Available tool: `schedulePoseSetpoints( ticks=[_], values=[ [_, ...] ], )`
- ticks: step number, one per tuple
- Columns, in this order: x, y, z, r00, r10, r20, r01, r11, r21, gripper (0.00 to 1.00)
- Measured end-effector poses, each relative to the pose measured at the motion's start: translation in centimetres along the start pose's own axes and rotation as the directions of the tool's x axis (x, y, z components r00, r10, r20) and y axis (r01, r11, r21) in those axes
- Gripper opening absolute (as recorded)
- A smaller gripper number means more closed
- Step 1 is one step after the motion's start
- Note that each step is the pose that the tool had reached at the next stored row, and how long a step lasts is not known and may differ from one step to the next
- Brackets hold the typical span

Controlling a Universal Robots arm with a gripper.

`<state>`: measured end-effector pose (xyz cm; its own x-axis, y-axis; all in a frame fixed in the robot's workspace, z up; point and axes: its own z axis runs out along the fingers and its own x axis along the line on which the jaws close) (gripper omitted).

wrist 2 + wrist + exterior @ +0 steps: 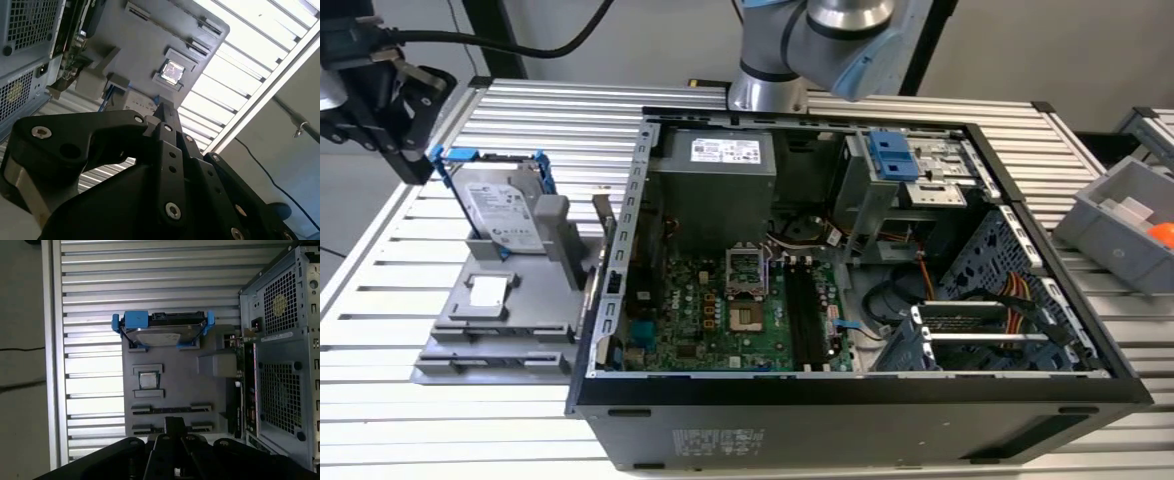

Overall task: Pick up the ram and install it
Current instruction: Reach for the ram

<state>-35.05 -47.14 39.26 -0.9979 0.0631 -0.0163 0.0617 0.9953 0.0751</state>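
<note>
My gripper (408, 160) hangs above the table at the exterior view's left, beyond the grey parts holder (494, 345). Its dark fingers (172, 424) meet at the tip in both wrist views, shut with nothing between them (161, 114). The holder's two long slots (171, 410) each hold a thin dark stick of ram. A thin green circuit board (240, 390) stands on edge between the holder and the computer case. The motherboard's black slots (809, 312) run inside the open case, too dark to tell what sits in them.
The open computer case (854, 395) takes up the middle of the slatted table. On the holder lean a silver hard drive in a blue frame (500, 205) and a small square chip (488, 291). A grey bin (1127, 220) stands at the exterior view's right.
</note>
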Motion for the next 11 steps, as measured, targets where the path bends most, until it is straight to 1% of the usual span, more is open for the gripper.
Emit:
schedulePoseSetpoints(
  ticks=[11],
  values=[
    [-0.13, -2.15, -0.16, 1.0, 0.0, 0.0, 0.0, 1.0, -0.0006, 0.0]
  ],
)
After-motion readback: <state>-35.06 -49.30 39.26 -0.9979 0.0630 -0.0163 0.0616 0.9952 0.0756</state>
